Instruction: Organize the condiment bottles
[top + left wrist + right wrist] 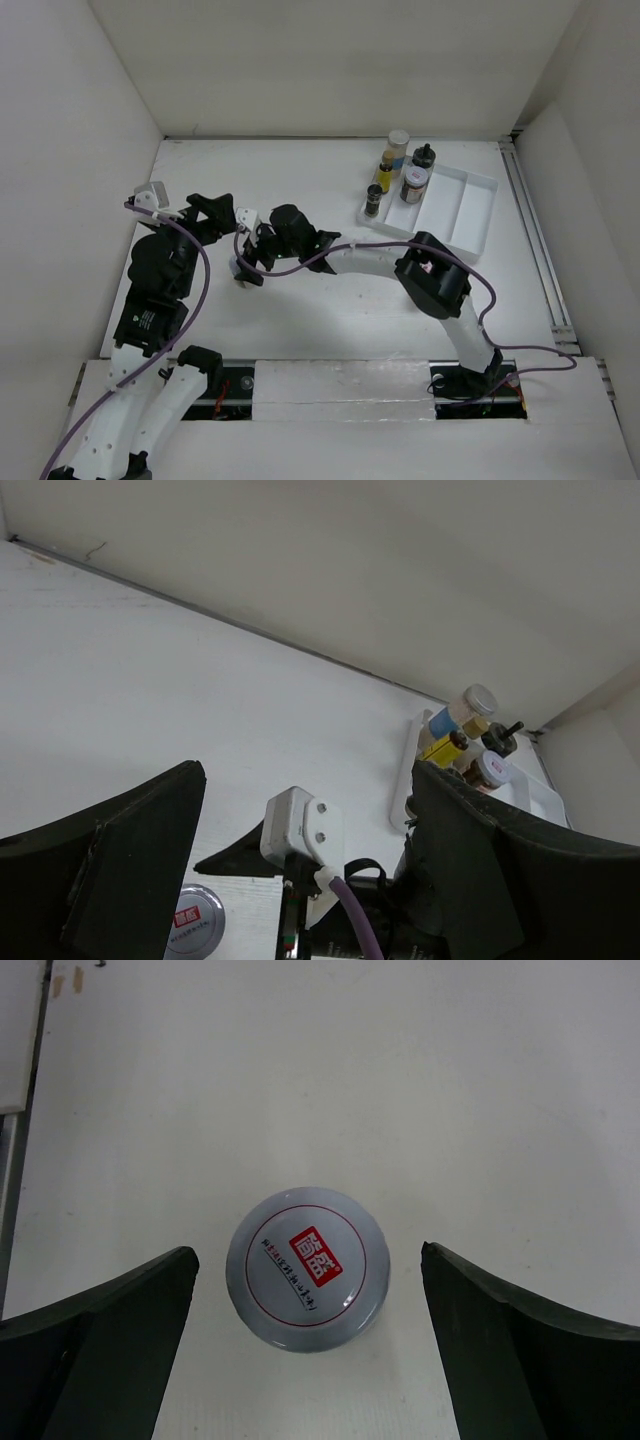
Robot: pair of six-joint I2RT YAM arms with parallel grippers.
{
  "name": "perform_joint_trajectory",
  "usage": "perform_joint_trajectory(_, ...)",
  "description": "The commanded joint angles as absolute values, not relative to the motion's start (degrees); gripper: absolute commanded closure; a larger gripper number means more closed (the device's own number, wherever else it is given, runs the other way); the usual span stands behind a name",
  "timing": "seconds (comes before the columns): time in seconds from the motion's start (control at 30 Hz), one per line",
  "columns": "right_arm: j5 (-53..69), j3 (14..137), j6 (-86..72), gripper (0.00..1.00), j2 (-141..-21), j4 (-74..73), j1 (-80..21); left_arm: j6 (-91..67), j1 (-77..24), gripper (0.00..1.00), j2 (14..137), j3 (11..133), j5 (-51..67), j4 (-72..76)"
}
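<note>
The jar (305, 1270) is standing upright on the desk (450, 1080), seen from straight above in the right wrist view. Its pale grey lid is showing a thin red ring, a red square mark in the middle and a line of small print that is too fine to read. Its body is hiding under the lid. The right hand (307, 1252) is hanging over it with its fingers (110, 1340) spread wide, one at 9 o'clock and one at 3 o'clock of the jar, both clear of it.

In the top view the jar is sitting left of centre, almost wholly covered by that hand. The left hand (310, 767) is also standing open, gripping nothing. In its view the jar is lying at 7 o'clock, its lid just reaching the bottom edge.

Five other bottles (414, 185) are crowding the left end of the white tray (470, 215) at about 1 o'clock, well apart from the jar. I cannot tell which of them are standing inside it.
</note>
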State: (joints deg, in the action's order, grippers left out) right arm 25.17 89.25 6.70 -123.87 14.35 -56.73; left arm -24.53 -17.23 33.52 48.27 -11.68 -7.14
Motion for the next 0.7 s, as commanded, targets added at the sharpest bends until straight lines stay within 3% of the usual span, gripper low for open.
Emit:
perform_joint_trajectory(0.0,27.16,91.14,8.17,0.02,-124.1,13.8,-57.39,-24.43,-17.05,0.19,33.22,48.16,-10.46,-5.1)
perform_joint_trajectory(0.23,22.33,92.2,7.65,0.17,-125.95,14.49,-58.01,-24.43,-17.05,0.19,33.75,48.16,-9.06,-5.1)
perform_joint_trajectory(0.37,21.27,92.2,5.63,0.42,-125.16,17.56,-58.01,-24.43,-17.05,0.19,33.75,48.16,-8.53,-4.57)
perform_joint_trajectory(0.43,20.74,88.52,3.62,0.48,-122.27,23.86,-58.01,-24.43,-17.05,0.19,33.75,48.16,-8.53,-4.57)
perform_joint_trajectory(0.67,20.13,74.64,-1.57,0.5,-105.32,34.52,-52.66,-23.91,-17.05,0.19,33.84,47.55,-7.39,-4.57)
